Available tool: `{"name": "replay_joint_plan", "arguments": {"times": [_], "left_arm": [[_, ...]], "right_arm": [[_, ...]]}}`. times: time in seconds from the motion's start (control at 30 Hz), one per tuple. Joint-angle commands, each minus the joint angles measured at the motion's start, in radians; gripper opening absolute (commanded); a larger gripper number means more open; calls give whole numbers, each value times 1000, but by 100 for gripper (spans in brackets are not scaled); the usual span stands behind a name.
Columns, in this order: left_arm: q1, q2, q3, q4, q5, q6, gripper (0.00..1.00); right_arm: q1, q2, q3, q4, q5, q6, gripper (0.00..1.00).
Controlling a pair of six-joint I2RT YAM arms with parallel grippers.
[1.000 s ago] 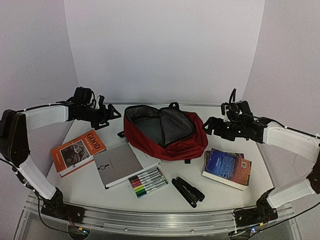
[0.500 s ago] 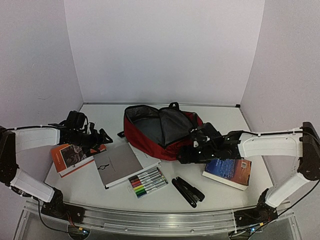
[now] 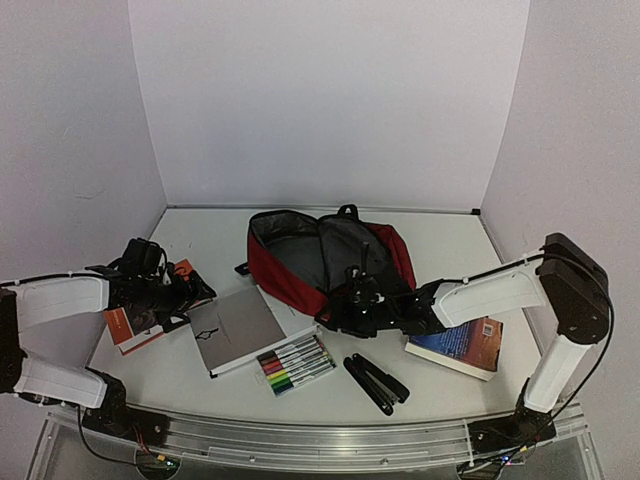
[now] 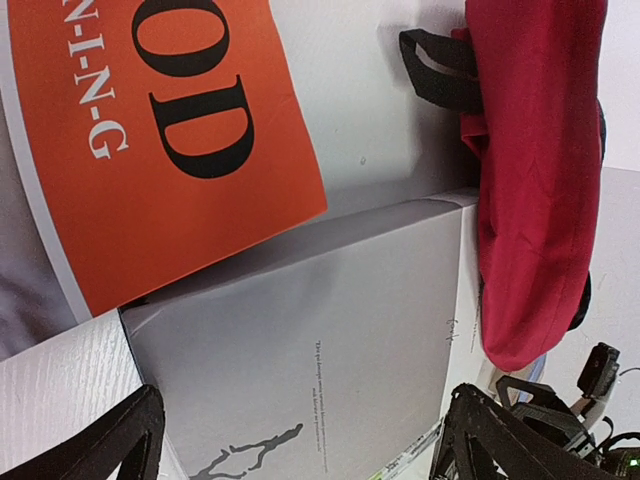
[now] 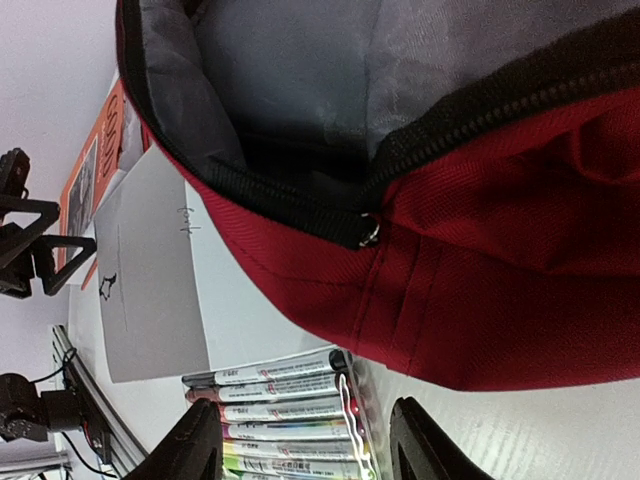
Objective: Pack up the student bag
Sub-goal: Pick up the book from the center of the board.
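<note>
Left of the student bag (image 3: 290, 285), I see my left gripper (image 4: 300, 440) spread wide above the grey book (image 4: 320, 320). At the bag's near rim, my right gripper (image 5: 300, 450) stands part-open, holding nothing. The unzipped bag lies behind my right gripper.

Probably robot lab booth: pale walls (image 3: 330, 100), white table (image 3: 440, 240), aluminium mounting rail (image 3: 300, 437)
</note>
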Motion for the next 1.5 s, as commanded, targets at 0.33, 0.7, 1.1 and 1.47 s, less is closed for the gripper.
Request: {"name": "replay_joint_plan", "arguments": {"times": [0.33, 0.7, 1.1, 1.47], "left_arm": [[6, -40, -23, -29, -20, -6, 100], [6, 22, -50, 71, 54, -34, 100], [6, -16, -39, 9, 44, -28, 100], [6, -99, 25, -125, -24, 9, 100]], "right_arm": [[-2, 144, -11, 320, -46, 181, 48], [-2, 200, -5, 405, -49, 227, 39], [-1, 207, -50, 533, -88, 291, 21], [13, 160, -91, 638, -73, 336, 0]]}}
